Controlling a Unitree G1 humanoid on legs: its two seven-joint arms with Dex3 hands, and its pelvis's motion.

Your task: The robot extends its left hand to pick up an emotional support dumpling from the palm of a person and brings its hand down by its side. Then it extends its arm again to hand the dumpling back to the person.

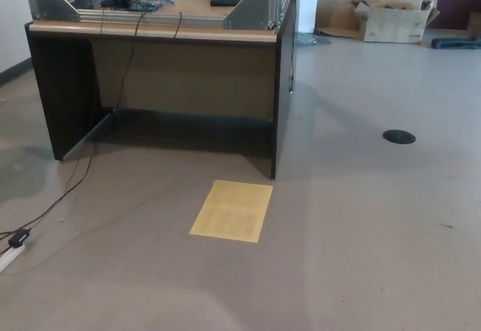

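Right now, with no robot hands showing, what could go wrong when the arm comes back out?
Neither hand, the dumpling nor the person is in view, so a handover cannot be checked from here. The desk stands close on the left, so a wide left-arm swing might clip it. The cable and power strip on the floor could snag a foot.
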